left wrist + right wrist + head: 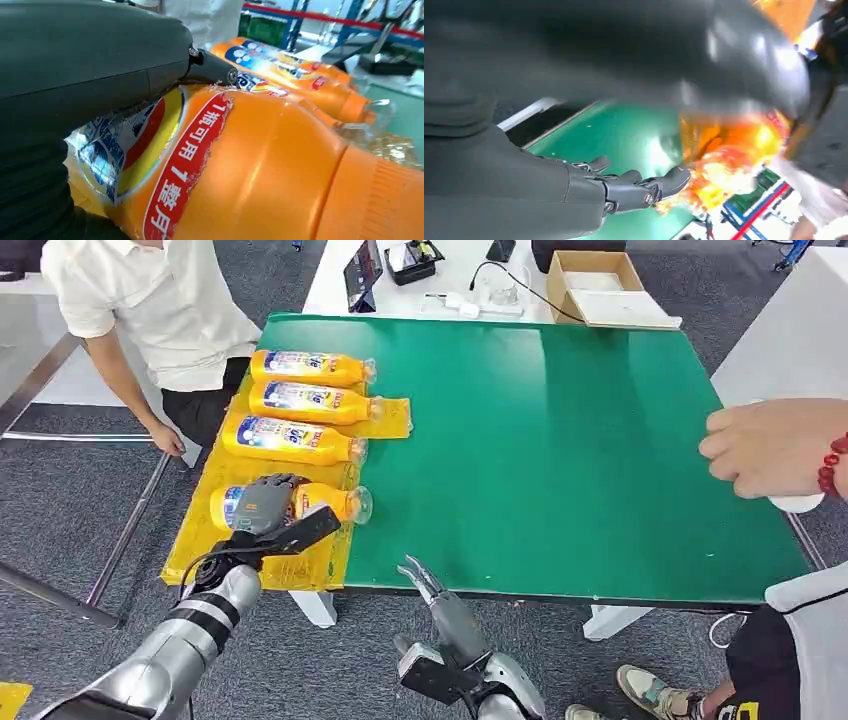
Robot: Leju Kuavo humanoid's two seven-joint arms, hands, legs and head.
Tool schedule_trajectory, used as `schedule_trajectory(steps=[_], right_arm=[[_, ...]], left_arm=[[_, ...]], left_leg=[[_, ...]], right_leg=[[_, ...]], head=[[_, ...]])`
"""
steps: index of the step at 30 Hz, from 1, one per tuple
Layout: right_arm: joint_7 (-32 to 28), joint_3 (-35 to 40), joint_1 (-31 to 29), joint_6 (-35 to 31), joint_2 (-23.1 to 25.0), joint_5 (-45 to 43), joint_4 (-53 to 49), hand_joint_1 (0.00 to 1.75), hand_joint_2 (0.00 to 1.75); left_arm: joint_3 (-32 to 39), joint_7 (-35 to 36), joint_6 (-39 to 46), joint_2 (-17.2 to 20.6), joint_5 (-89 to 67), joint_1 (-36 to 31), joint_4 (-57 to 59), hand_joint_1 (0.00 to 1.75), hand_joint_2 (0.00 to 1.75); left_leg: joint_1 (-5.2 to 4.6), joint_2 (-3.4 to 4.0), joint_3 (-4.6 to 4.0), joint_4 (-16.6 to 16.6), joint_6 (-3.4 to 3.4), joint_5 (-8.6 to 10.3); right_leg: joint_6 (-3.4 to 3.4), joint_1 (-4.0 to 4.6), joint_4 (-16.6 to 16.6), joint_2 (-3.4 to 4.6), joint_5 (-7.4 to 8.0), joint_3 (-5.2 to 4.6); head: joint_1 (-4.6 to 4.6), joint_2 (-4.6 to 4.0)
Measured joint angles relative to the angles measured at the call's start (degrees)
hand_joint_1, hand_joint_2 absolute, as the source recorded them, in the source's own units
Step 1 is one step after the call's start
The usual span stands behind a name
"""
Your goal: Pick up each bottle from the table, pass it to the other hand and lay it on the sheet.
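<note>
Left robot hand is wrapped over the nearest bottle, fingers closed across its label. That bottle lies on its side on the yellow sheet, at about 8 o'clock on the green table, cap pointing toward 3 o'clock. Can't tell whether it's bearing on the sheet or just off it.

Three more bottles lie in a row on the same sheet toward 10 o'clock, caps the same way, just beside each other. I see no bottle on the bare green of the table, so I'd judge this is the last one being laid.

Right robot hand hangs at the near table edge, about 6 o'clock, fingers apart and slightly curled, holding nothing.

Handling: stiff orange plastic body, looks full, so moderately heavy and won't crush. The glossy film label is torn and wrinkled, so likely slick. Round body will roll once let go; release low. Best hold is mid-body across the label, not the neck or clear cap.

Person seated at 10 o'clock; another person's hand rests at the table's 3 o'clock edge, well apart from the bottles.
</note>
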Motion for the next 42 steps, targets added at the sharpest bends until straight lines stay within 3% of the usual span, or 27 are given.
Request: schedule_trajectory(steps=[2,3,8,20,34,37,39,40,42], right_arm=[[-0.5,0.1,0.0,-0.5,0.2,-0.7,-0.2,0.00,1.75],[-0.8,0.1,0.0,-0.9,0.5,-1.3,-0.4,0.00,1.75],[-1.7,0.4,0.0,-2.0,0.7,-2.9,-0.7,0.00,1.75],[-5.1,1.4,-1.3,-3.8,0.9,-5.5,1.3,0.00,1.75],[-6.1,1.4,-0.9,-4.0,0.9,-7.6,1.8,0.00,1.75],[-7.6,-0.1,1.3,0.5,1.0,-17.7,-1.2,0.00,1.75],[-7.9,-1.8,4.1,-0.3,1.0,-24.9,-7.1,0.00,1.75],[-7.9,-2.5,5.2,-2.1,1.0,-27.2,-10.0,0.00,0.00],[-8.1,-4.5,7.1,-8.4,1.1,-29.7,-17.5,0.00,0.00]], left_arm=[[-0.1,1.1,-0.4,0.0,-0.3,-1.5,2.5,0.09,1.75],[-0.1,1.6,-1.4,-0.1,-0.4,-2.4,4.2,0.00,1.75],[-0.1,1.0,-9.2,-0.3,2.1,-5.1,9.4,0.00,1.75],[2.4,-13.0,-23.4,-2.5,19.1,-3.5,7.3,0.00,1.75],[2.4,-15.4,-18.1,-3.0,24.7,2.9,-2.4,0.00,1.75],[3.4,-18.7,-13.2,-3.7,34.2,6.6,-8.5,0.00,1.75],[4.8,-20.0,-11.4,-5.1,45.2,11.0,-17.0,0.00,1.75],[5.0,-19.7,-11.6,-5.9,49.8,13.4,-20.9,0.00,1.75],[4.6,-19.1,-11.2,-7.0,56.9,18.4,-30.6,0.00,1.75]], left_leg=[[0.00,0.01,0.04,0.0,0.00,0.00],[0.00,0.03,0.10,0.0,0.00,0.00],[0.00,0.07,0.30,0.0,-0.02,-0.01],[-0.04,-0.07,0.32,0.0,-0.01,0.00],[-0.01,-0.03,0.14,0.0,-0.01,0.00],[-0.03,-0.03,0.12,0.0,-0.01,-0.02],[-0.04,-0.04,0.05,0.0,-0.01,-0.04],[-0.04,-0.03,-0.01,0.0,0.00,-0.05],[-0.05,-0.02,-0.11,0.0,0.00,-0.09]], right_leg=[[0.00,0.00,0.0,0.01,0.00,0.03],[0.00,0.00,0.1,0.01,0.00,0.06],[-0.01,0.01,0.1,0.03,-0.01,0.20],[-0.02,-0.03,0.1,-0.01,-0.03,0.33],[-0.02,-0.01,0.1,0.01,-0.04,0.10],[-0.02,-0.02,0.1,0.01,-0.04,0.09],[-0.01,-0.03,0.1,0.00,-0.05,0.04],[-0.01,-0.04,0.1,0.00,-0.06,-0.04],[-0.01,-0.04,0.0,0.01,-0.07,-0.16]], head=[[0.02,0.00],[0.00,0.00],[0.00,0.00],[0.02,0.00],[0.04,0.00],[0.00,0.00],[0.02,0.00],[0.02,0.00],[0.02,0.00]])
